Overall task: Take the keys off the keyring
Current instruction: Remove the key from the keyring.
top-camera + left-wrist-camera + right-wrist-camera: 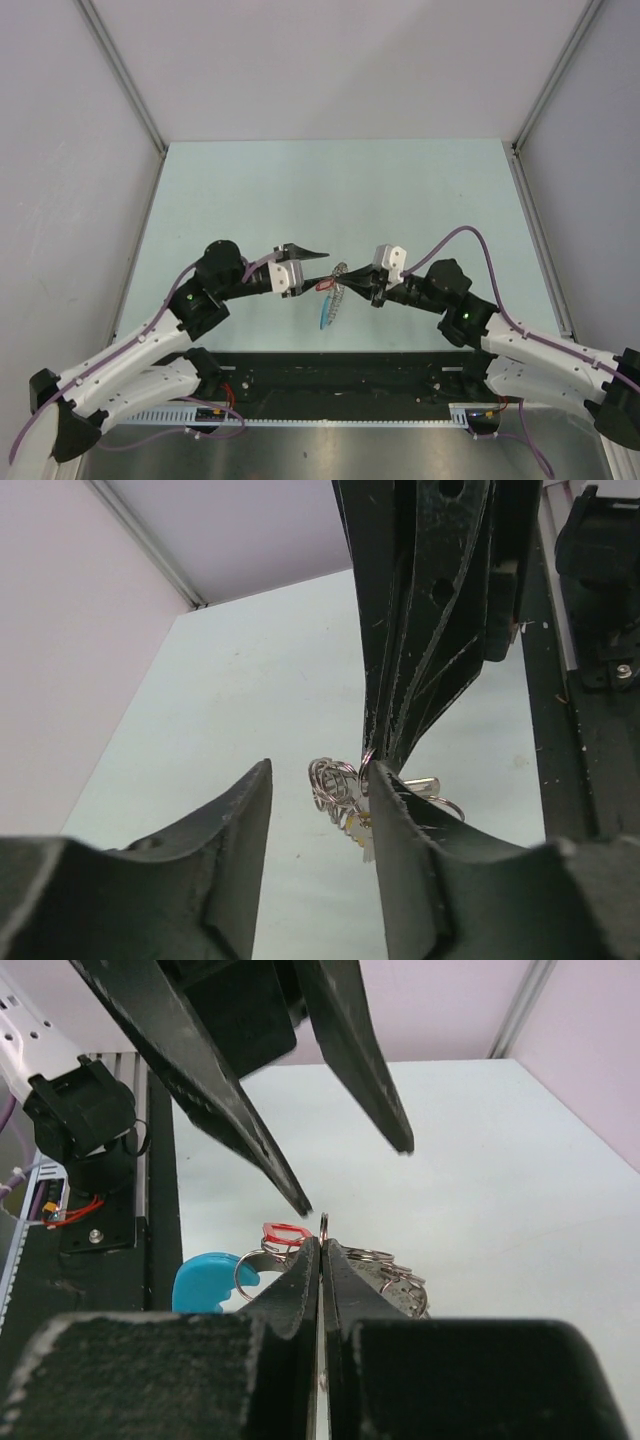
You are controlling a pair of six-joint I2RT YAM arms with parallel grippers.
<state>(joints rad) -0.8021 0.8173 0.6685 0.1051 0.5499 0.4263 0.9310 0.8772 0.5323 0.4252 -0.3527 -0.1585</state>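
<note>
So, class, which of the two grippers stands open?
The left gripper: its fingers are spread apart, while the right gripper is pinched shut on the keyring.

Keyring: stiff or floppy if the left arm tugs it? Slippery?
Likely floppy: the keyring bunches in loose coils at the shut right gripper. Probably slippery, being thin shiny wire. It seems light, though the blue piece may swing when pulled.
</note>
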